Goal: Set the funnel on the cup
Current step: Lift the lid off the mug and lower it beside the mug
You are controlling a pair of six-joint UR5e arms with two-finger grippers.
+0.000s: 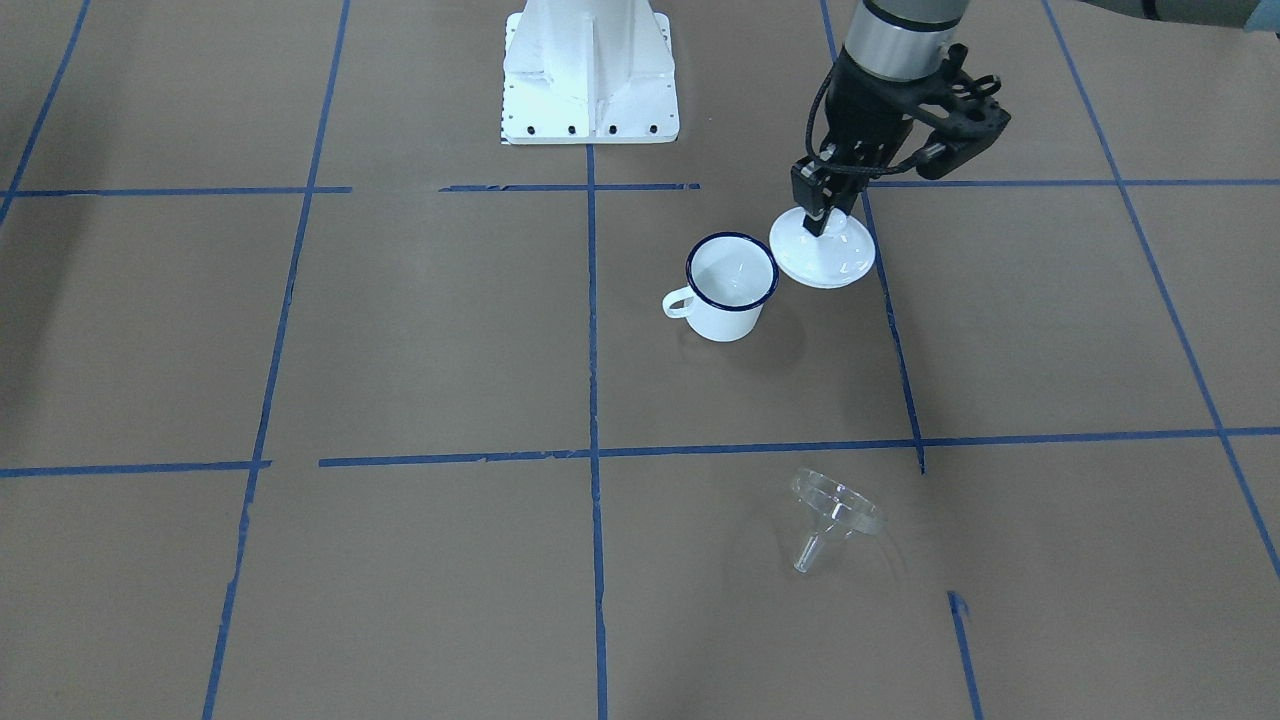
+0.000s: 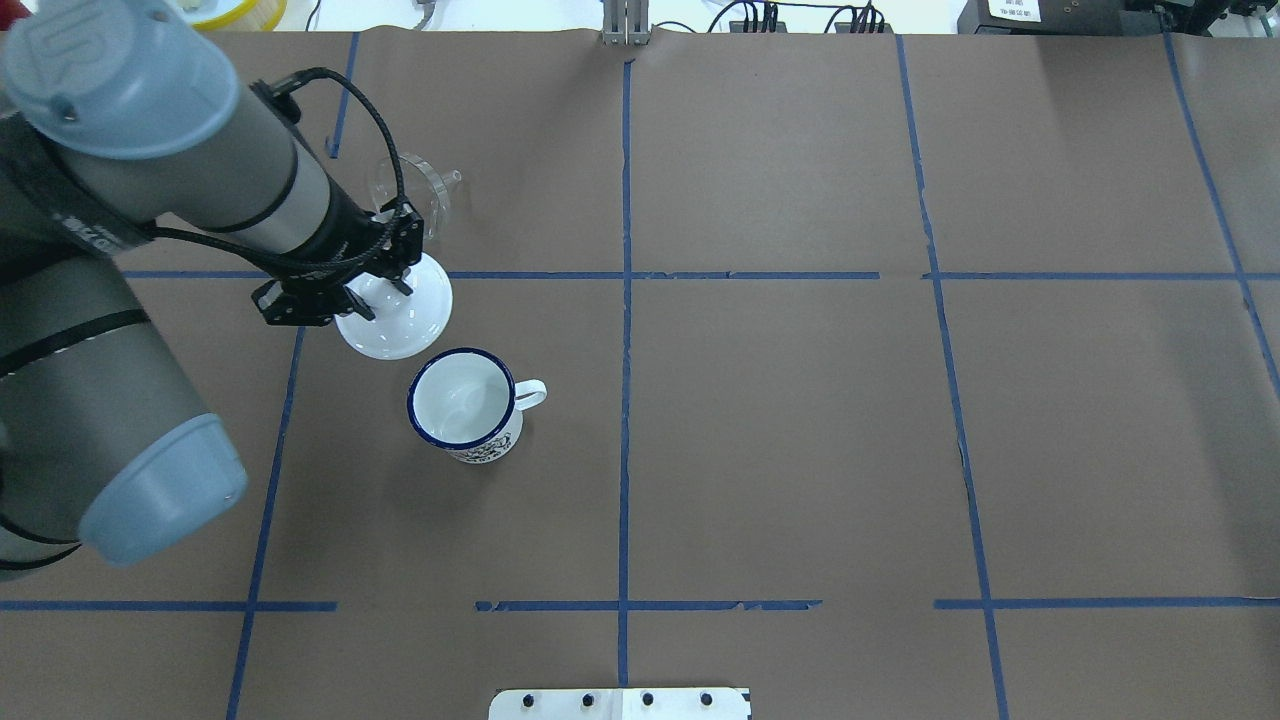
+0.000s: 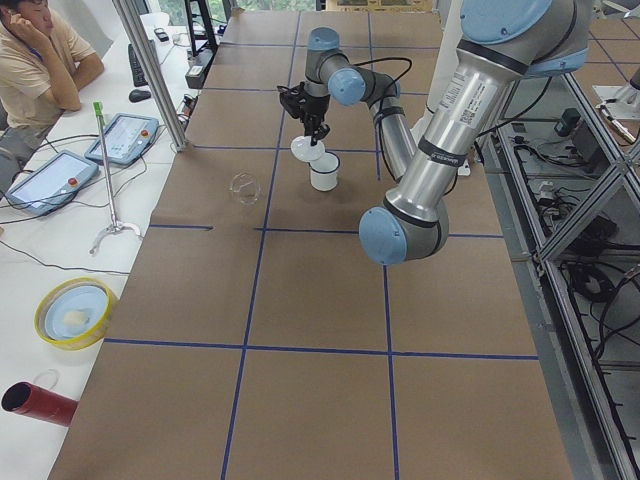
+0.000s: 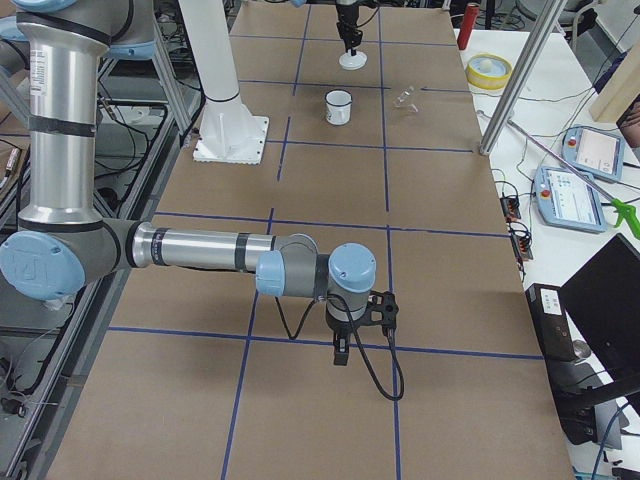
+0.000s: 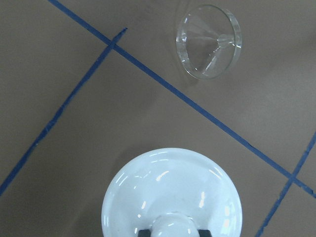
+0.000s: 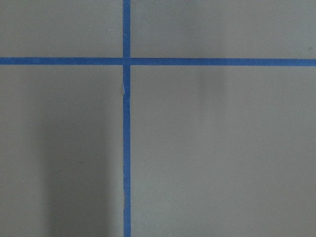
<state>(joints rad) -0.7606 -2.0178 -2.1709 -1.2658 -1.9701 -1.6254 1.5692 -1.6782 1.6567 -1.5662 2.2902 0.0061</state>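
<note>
The cup [image 1: 720, 290] [image 2: 465, 405], a white mug with a dark blue rim, stands upright and empty near the table's middle. My left gripper [image 1: 820, 222] [image 2: 383, 290] is shut on the knob of a round white lid [image 1: 825, 255] [image 5: 173, 192] and holds it well above the table, higher than the cup's rim and off to its side. The clear funnel [image 1: 832, 510] [image 2: 425, 190] [image 5: 210, 42] lies on its side on the table, beyond the lid on the operators' side. My right gripper [image 4: 340, 355] hangs over bare table far from them; it is open.
The white robot base [image 1: 590, 70] stands at the table's robot side. Blue tape lines cross the brown table cover. A person [image 3: 40, 50], tablets, a yellow bowl [image 3: 75, 312] and a red tube [image 3: 38, 402] are on the side bench.
</note>
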